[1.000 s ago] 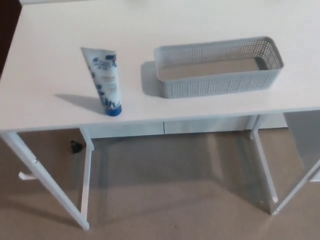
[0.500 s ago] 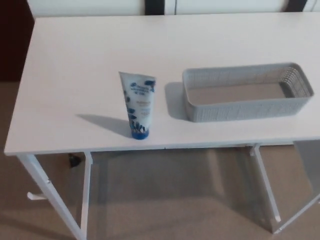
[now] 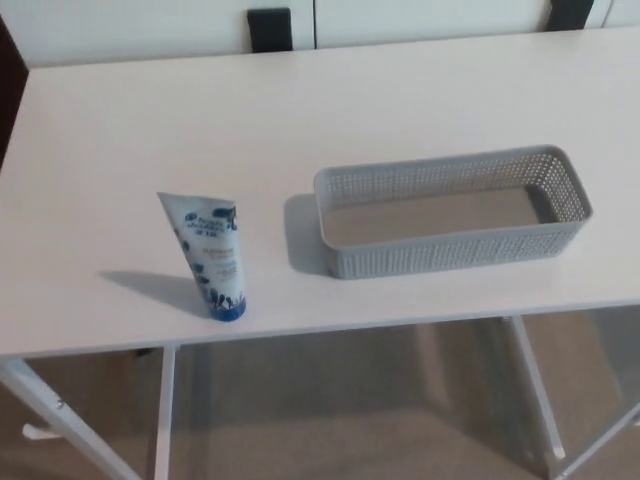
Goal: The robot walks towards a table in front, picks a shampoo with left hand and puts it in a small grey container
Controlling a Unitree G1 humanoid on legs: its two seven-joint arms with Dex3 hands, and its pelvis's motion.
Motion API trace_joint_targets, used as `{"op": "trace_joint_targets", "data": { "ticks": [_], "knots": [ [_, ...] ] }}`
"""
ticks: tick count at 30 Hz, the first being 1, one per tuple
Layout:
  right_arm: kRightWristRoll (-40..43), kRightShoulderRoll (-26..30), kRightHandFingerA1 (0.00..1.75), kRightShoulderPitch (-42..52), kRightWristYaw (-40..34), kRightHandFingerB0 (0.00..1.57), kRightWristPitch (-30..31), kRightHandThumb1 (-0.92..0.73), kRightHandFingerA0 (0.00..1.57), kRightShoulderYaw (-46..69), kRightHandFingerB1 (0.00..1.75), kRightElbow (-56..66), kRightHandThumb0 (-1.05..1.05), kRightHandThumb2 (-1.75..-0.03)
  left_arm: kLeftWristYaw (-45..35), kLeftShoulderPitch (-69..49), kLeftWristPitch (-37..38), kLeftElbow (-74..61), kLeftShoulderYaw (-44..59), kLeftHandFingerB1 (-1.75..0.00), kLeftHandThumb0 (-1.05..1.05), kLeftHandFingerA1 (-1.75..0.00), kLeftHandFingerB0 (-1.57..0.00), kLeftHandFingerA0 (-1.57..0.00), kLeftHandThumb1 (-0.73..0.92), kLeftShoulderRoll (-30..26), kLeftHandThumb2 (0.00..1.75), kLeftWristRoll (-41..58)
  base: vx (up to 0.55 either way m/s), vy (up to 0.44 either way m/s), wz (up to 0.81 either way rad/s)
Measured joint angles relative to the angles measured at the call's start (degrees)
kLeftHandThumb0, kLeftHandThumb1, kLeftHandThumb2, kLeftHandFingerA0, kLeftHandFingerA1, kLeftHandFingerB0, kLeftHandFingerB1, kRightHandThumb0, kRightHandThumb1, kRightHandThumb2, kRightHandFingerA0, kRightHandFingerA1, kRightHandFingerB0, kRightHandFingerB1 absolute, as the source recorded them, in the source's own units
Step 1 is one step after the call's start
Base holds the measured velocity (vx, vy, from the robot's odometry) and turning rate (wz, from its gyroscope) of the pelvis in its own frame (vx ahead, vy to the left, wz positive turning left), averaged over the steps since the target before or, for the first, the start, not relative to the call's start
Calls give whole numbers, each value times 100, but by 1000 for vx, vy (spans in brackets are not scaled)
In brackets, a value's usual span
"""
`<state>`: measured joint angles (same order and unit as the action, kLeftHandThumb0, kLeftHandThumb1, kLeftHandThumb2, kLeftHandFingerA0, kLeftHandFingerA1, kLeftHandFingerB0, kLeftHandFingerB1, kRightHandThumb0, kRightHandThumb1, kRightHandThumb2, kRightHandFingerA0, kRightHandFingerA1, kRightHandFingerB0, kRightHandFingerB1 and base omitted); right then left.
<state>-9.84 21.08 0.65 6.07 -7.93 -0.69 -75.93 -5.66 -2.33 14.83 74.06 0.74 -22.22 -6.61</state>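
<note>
A white shampoo tube [image 3: 213, 256] with blue print stands upright on its blue cap near the front edge of the white table [image 3: 130, 150]. To its right lies a long grey perforated container [image 3: 452, 211], empty inside, a short gap away from the tube. Neither of my hands shows in the head view.
The table's white legs [image 3: 163, 420] and a brownish floor [image 3: 340, 420] show below the front edge. Along the far edge a white wall with dark strips [image 3: 270, 28] runs behind the table.
The whole picture has shifted: the camera has tilted and moved, so the table fills more of the view. The tube and container keep their places relative to each other.
</note>
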Motion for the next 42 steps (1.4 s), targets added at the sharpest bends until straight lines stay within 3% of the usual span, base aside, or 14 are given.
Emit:
{"op": "trace_joint_targets", "data": {
  "ticks": [7,8,13,16,18,19,20,21,31,32,33,35,40,42],
  "knots": [
    [-16,-7,48,-11,6,56,-7,-70,72,-34,42,2,-34,-61,-8,98,1,-20,-24,-49,-42,-59,-36,-53,55,10,81,-3,30,103,-6],
    [-24,-11,47,-14,7,55,-11,-70,70,-50,41,4,-34,-61,-9,97,-1,-20,-23,-38,-34,-52,-43,-61,66,2,59,-3,151,342,-11],
    [-55,-83,47,7,6,56,6,-68,70,-74,41,-34,-32,-60,-9,69,-2,5,-9,-38,-35,-52,-43,-62,64,-42,59,0,63,93,9],
    [-55,-87,46,-19,-5,55,6,-69,69,-37,40,-36,-32,-61,-7,97,-2,5,-7,-49,-41,-59,-37,-55,55,-38,80,0,32,11,5],
    [-59,-86,46,-30,-18,54,6,-69,69,-30,40,-43,-33,-61,-6,110,-2,3,-7,-38,-34,-52,-43,-62,63,-34,59,0,0,0,0],
    [-59,-86,45,-31,-18,53,6,-69,69,-29,40,-44,-34,-61,-6,111,-2,4,-7,-50,-40,-66,-37,-58,55,-33,82,0,0,0,0],
    [-64,-85,45,-32,-19,53,6,-69,69,-28,40,-47,-34,-61,-4,109,-2,5,-8,-50,-40,-66,-37,-58,55,-32,82,0,0,0,0],
    [-67,-85,46,-33,-19,54,6,-70,70,-28,40,-48,-35,-61,-4,108,-2,5,-9,-38,-35,-55,-44,-62,66,-32,59,0,0,0,0],
    [-91,-72,47,80,-8,57,-1,-69,72,-22,41,-53,-34,-60,-5,39,0,16,-62,-49,-42,-60,-37,-55,54,-30,81,-13,0,0,0],
    [-94,-72,47,85,-8,57,-7,-69,71,-25,42,-51,-33,-60,-5,39,0,19,-66,-39,-35,-61,-43,-64,65,-30,59,-13,0,0,0],
    [-95,-72,47,89,-8,56,-13,-70,70,-24,41,-47,-33,-59,-5,39,0,20,-66,-49,-42,-61,-36,-55,54,-30,80,-13,0,0,0],
    [-90,-72,46,116,-6,55,-34,-71,69,-9,41,-25,-33,-59,-8,34,0,13,-64,-49,-41,-62,-37,-58,54,-30,80,-11,0,0,0],
    [-85,-72,46,153,18,55,-59,-69,68,24,41,-10,-31,-59,4,7,15,-28,68,-44,-42,-62,-26,-61,51,-30,76,21,0,0,0],
    [-86,-72,47,154,22,55,-63,-70,71,27,40,-10,-34,-60,1,1,36,-80,160,-31,-30,-55,-21,-63,59,-28,58,51,0,0,0]
  ]
}}
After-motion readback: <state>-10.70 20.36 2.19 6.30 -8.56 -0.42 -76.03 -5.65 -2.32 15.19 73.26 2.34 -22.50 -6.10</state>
